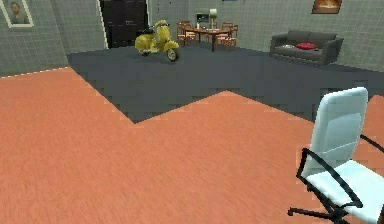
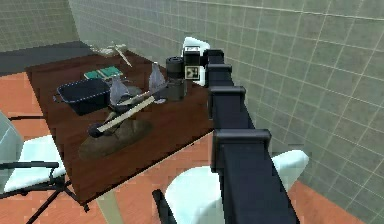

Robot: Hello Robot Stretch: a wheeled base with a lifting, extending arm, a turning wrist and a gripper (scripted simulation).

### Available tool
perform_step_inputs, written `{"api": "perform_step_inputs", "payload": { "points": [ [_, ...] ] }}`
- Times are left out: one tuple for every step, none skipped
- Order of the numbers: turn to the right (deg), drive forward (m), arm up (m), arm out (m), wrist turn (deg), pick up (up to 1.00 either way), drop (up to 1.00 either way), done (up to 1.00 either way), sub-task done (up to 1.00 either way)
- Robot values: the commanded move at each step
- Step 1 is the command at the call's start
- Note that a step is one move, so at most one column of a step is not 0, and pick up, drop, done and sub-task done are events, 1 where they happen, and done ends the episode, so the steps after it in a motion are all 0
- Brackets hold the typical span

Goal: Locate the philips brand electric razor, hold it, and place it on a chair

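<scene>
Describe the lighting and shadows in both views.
Forward view: even light, no glare on the orange floor; the yellow scooter stands bright against the dark door. Arm side view: the arm reads almost black, the brown table shows no glare, the tiled wall leans only in the picture.

Upright white office chair (image 1: pixel 341 125) on orange floor

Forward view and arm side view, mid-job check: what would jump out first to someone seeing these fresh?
In the forward view, a yellow scooter parked on the dark carpet near the far wall stands out, with a white office chair close by at the view's right edge. In the arm side view, the dark arm reaches along a cluttered brown table, its gripper among the things on it.
</scene>
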Motion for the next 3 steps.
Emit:
{"api": "perform_step_inputs", "payload": {
  "points": [
    [0.0, 0.0, 0.0, 0.0, 45.0, 0.0, 0.0, 0.0, 0.0],
    [0.0, 0.0, 0.0, 0.0, 45.0, 0.0, 0.0, 0.0, 0.0],
    [0.0, 0.0, 0.0, 0.0, 24.0, 0.0, 0.0, 0.0, 0.0]
  ]
}}
